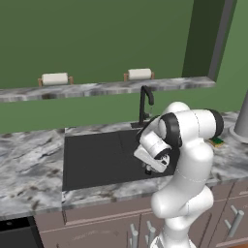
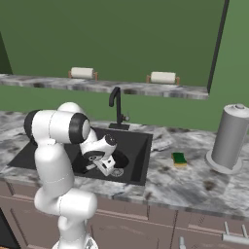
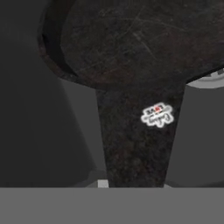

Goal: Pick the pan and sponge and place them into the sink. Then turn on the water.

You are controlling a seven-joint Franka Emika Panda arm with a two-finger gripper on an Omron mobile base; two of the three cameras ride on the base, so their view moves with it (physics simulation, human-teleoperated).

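The black pan [image 3: 140, 43] hangs low inside the black sink [image 2: 138, 141], and its long handle [image 3: 135, 135] runs down between my fingers. My gripper [image 2: 108, 168] is shut on that handle, with the arm bent over the basin [image 1: 97, 155]. In the hand view, part of the silver drain [image 3: 210, 81] peeks past the pan's edge. The yellow and green sponge [image 2: 179, 159] lies on the grey counter to the right of the sink, apart from the gripper; the left base view has the sponge [image 1: 217, 142] just behind my arm. No water runs from the black faucet [image 2: 116, 107].
A tall grey canister [image 2: 229, 138] stands on the counter at the far right. Two white rolls [image 1: 54, 79] [image 1: 139, 74] sit on the marbled ledge behind the faucet [image 1: 144, 104]. Brown cabinet fronts with handles [image 2: 233, 237] run below the counter edge.
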